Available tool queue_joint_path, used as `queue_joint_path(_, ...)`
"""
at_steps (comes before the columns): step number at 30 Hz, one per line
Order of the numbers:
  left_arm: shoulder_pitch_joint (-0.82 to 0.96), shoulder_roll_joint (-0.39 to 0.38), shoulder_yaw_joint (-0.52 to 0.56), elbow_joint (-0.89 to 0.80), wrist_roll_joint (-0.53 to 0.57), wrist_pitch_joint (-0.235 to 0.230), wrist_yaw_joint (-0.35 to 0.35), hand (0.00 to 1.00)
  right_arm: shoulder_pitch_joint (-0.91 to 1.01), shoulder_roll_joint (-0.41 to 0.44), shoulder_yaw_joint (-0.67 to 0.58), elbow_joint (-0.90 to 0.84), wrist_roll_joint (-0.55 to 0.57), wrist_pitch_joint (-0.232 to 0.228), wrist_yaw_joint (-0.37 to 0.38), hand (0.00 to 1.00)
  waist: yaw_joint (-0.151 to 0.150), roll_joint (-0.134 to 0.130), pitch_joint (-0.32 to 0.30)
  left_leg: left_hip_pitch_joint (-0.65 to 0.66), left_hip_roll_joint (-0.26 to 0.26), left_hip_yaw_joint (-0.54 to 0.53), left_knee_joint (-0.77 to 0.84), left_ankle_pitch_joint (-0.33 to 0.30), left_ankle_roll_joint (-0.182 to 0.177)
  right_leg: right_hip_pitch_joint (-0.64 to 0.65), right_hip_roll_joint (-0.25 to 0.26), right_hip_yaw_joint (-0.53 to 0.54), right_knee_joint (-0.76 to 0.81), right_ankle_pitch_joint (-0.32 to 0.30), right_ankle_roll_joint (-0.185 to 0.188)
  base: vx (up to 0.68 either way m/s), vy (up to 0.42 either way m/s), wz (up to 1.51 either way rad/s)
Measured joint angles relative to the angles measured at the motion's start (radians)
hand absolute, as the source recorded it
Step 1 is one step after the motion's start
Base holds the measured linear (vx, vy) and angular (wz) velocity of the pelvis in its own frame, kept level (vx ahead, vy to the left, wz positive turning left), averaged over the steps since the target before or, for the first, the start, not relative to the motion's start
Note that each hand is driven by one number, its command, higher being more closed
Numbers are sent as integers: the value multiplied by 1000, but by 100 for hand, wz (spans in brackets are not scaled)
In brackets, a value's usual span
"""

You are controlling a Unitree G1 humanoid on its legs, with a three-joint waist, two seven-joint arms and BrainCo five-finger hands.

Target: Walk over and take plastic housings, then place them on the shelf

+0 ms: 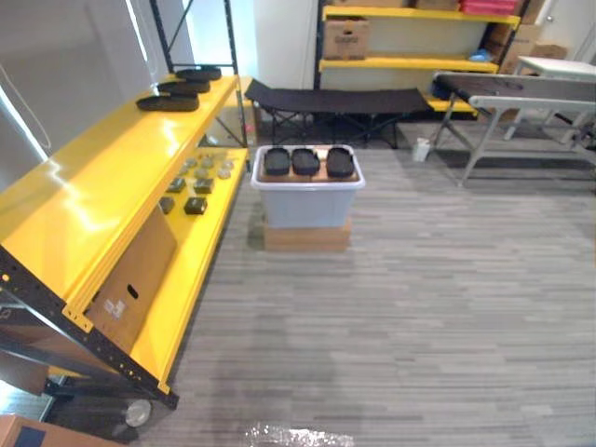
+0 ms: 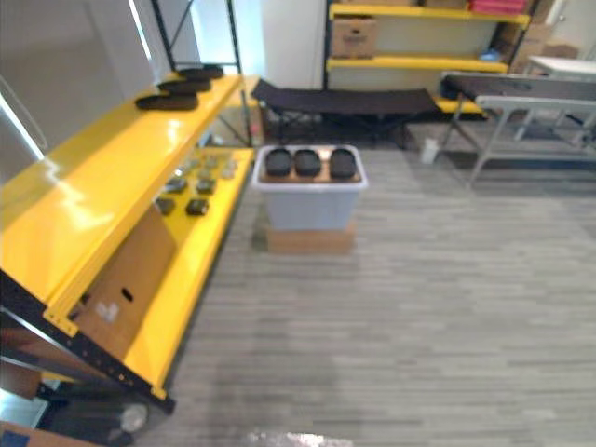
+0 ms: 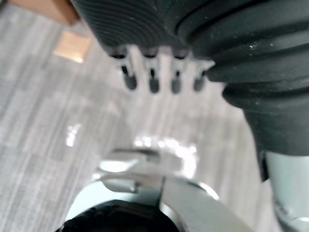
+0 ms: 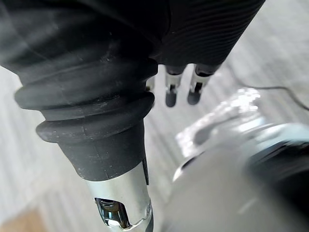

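Observation:
Three black plastic housings [image 1: 305,161] lie side by side on top of a grey-white bin [image 1: 307,203], a few steps ahead on the floor. Three more black housings [image 1: 169,101] rest at the far end of the yellow shelf's top board [image 1: 102,172] on the left. My left hand [image 3: 152,79] hangs over the grey floor in the left wrist view, fingers straight and holding nothing. Beside me, my right hand [image 4: 181,94] hangs the same way in the right wrist view, also holding nothing. Both hands are far from the housings.
The bin stands on a flat cardboard box [image 1: 307,237]. The shelf's lower board carries small dark parts [image 1: 196,182] and a leaning cardboard box [image 1: 130,279]. Behind the bin stand a black cot [image 1: 340,100], a far yellow rack with a box [image 1: 346,39], and a grey conveyor table [image 1: 531,93] at right.

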Motion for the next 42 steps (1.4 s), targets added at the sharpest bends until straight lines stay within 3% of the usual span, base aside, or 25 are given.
queue_joint_path(11, -20, 8, -1, 24, -68, 2, -32, 0, -23, 18, -69, 8, -4, 35, 10, 0, -2, -1, 33, 91, -24, 13, -61, 5, -20, 96, -13, -34, -72, 29, 21, 74, 42, 1)
queue_joint_path(20, -23, 11, -7, 23, -67, -4, -29, 0, -39, 16, -53, 21, -1, 34, 20, 0, -1, -4, 55, 101, -34, 14, -90, 23, -26, 93, -21, -34, -72, 26, 32, -48, -1, 0)
queue_joint_path(27, -20, 11, -15, 23, -69, -11, -29, 0, -38, 15, -34, 20, -2, 35, 10, 0, -1, -11, 62, 99, -36, 10, -127, 46, -12, 69, -21, -53, -61, 21, 24, -59, -28, 4)
queue_joint_path(30, -18, 16, -15, 24, -65, -11, -30, 0, -38, 23, -36, 12, 17, 28, -4, 0, -2, -25, 73, 98, -46, 12, -126, 44, -9, -22, -57, -54, 145, -77, 31, 0, 0, 0)
queue_joint_path(33, -22, 24, -17, 22, -58, -9, -29, 0, -47, 27, -37, -13, 47, 1, 1, 0, -4, -26, 115, 128, -43, 13, -127, 42, 24, -156, -96, -64, 434, -131, 50, -13, 32, -6)
queue_joint_path(35, -26, 40, -17, 25, -55, -5, -28, 0, -46, 40, -35, -9, 48, 2, 3, 0, -5, -49, 130, 134, -42, 13, -124, 34, 28, -188, -117, -80, 457, -159, 36, -7, 10, -2)
queue_joint_path(36, -28, 47, -16, 25, -52, -4, -29, 0, -42, 51, -37, -5, 48, 2, 11, 0, -5, -59, 133, 132, -36, 13, -123, 25, 24, -209, -122, -80, 411, -158, 37, -1, 8, -3)
queue_joint_path(38, -34, 43, -9, 28, -33, -3, -28, 0, -33, 53, -59, -4, 40, 5, 37, 0, -9, -54, 136, 133, -9, 15, -115, 10, 10, -241, -115, -79, 323, -147, 42, 120, -33, -6)
queue_joint_path(40, -49, 29, 10, 35, -28, -4, -28, 0, -23, 46, -79, -3, -12, 15, 55, 0, -18, -35, 147, 137, 37, 16, -79, -26, -19, -256, -88, -69, 244, -98, 37, 188, -88, 1)
queue_joint_path(42, -54, 25, 38, 36, -27, -6, -31, 0, 10, 51, -89, 0, -36, 38, 71, 0, -29, -33, 149, 165, 76, 13, -46, -78, -72, -259, -71, -31, 192, -33, 45, 281, -203, 7)
